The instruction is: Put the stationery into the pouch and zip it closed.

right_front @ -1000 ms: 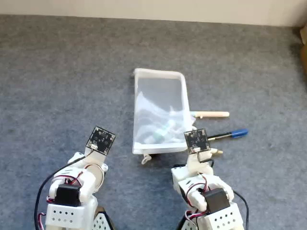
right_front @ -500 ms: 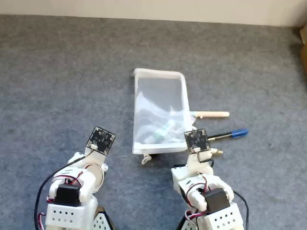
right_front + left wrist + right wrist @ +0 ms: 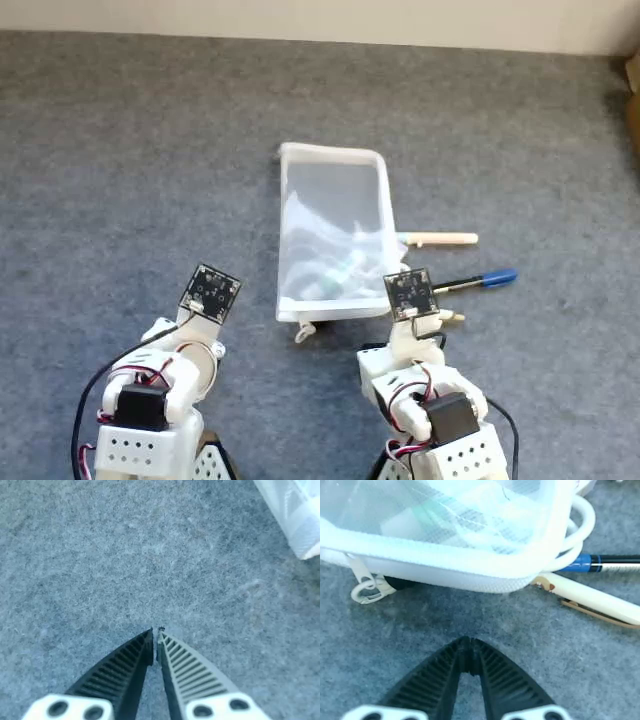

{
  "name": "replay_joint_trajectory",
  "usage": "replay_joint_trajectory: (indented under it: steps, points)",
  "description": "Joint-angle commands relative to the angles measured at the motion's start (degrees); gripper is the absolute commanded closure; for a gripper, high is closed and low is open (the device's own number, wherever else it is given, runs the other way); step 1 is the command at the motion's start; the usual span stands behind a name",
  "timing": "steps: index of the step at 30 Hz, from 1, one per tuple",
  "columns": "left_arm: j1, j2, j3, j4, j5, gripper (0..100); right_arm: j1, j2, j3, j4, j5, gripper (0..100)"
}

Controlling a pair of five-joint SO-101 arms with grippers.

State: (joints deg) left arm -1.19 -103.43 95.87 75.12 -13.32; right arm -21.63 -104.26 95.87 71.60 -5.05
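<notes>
1. Work surface: a grey mat (image 3: pixel 150 150) with a short, felt-like nap covers the table.

2. Pouch (image 3: pixel 335 225): a rectangular bag of translucent white mesh with a thick white woven border and rounded corners. It lies flat at the middle of the mat, its long side running away from the arms. Pale items, one with a green part, show through the mesh at the near end. A white zipper pull (image 3: pixel 367 587) with a ring-shaped tab lies on the mat at the near edge. A smooth white loop (image 3: pixel 581 525) curves out at the near right corner.

3. Stationery outside the pouch, all on the mat to its right:
   - Cream pen (image 3: pixel 440 238): a slim straight barrel, one end touching the pouch's right edge.
   - Blue pen (image 3: pixel 480 280): a dark barrel with a blue cap, nearer the arms.
   - Second cream pen (image 3: pixel 592 600): a smooth barrel with a tan clip, just beside the near right corner.

4. Left gripper (image 3: pixel 155 636): the ribbed, tapered fingers, one black and one grey, meet at the tips and hold nothing. It sits over bare mat, left of the pouch's near corner.

5. Right gripper (image 3: pixel 468 650): its black ribbed fingers are pressed together, empty, just short of the pouch's near edge.
</notes>
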Motion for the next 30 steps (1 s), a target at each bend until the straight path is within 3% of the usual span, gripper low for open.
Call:
replay_joint_trajectory:
  steps: [1, 12, 17, 25, 30]
  points:
    - [-0.04, -0.48, 1.36, 0.35, -0.18, 96, 0.22, -1.10, 6.73, 0.40, -0.18, 99.1]
    - [-0.92, -0.57, -0.75, 0.44, -0.53, 96, 0.40, -1.10, 6.73, 0.40, -0.18, 99.1]
    - [-7.96, -0.57, -6.81, 0.00, -0.62, 96, 0.48, -1.10, 6.37, 0.40, -0.18, 99.1]
    - [-9.45, -0.57, -8.22, 0.44, -0.53, 97, 4.26, -1.10, 1.45, -1.63, -0.09, 99.1]
    - [-11.03, -0.57, -8.04, 0.09, -0.53, 96, 4.44, -1.10, -6.37, -4.97, 8.44, 99.1]
